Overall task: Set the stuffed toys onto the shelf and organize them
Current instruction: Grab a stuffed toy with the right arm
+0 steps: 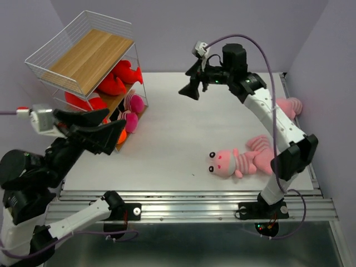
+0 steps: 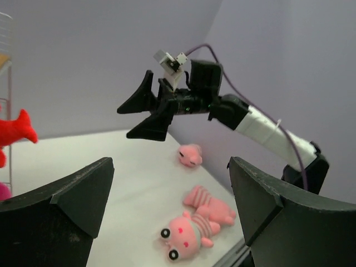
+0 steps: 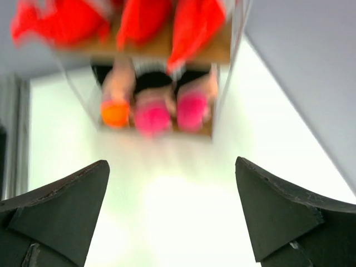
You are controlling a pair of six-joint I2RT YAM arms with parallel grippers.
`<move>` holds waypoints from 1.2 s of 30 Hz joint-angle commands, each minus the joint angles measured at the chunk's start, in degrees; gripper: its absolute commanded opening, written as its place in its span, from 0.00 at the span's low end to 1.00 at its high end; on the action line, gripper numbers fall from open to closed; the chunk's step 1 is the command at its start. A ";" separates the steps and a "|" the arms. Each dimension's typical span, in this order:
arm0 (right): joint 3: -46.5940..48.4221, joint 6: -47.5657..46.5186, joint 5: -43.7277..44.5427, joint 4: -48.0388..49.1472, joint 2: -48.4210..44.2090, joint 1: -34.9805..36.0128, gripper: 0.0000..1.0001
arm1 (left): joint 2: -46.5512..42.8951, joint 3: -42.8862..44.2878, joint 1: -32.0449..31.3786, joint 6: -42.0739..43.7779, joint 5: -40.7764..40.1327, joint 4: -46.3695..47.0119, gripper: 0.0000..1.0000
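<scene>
**Step in hand.** Loading of the shelf (image 1: 89, 53) is judged to be partly done. Red toys (image 1: 119, 75) are seen on the middle tier and pink-dressed toys (image 1: 132, 105) on the lowest; the top board is bare. Three toys lie on the table (image 1: 167, 128):

- a pink toy with black eyes (image 1: 225, 162), near the right arm's base
- a striped pink toy (image 1: 260, 151), touching the first
- a third pink toy (image 1: 290, 105), by the right wall and partly hidden behind the right arm

**Pincer state.**

- The right pincer (image 1: 188, 82) is held high above the table, well apart from the shelf and pointed toward it. Its jaws are spread and nothing is carried.
- The left pincer (image 1: 108, 125) is raised just in front of the shelf's lower tiers. It is likewise spread and empty.

**Next move.** A fresh pick-up is called for.

1. The right pincer should be turned away from the shelf.
2. It should be lowered over the black-eyed toy, which lies closest to its base.
3. The jaws should be closed across the soft body, clear of the touching striped toy, so that only one is lifted.
4. The bare top board is suggested as the destination.
</scene>
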 commanded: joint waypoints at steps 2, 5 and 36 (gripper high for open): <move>-13.62 -33.16 4.08 -37.66 -15.03 -1.95 1.00 | 9.92 -0.11 0.07 -1.48 13.08 0.04 0.96; -25.39 -38.63 6.47 -43.17 -23.29 -5.20 1.00 | 14.58 -1.95 -0.11 -2.97 19.24 1.71 0.96; -71.49 -38.21 22.30 -23.93 -36.22 -13.92 0.28 | 16.97 -50.02 -21.47 -23.89 1.50 35.98 0.96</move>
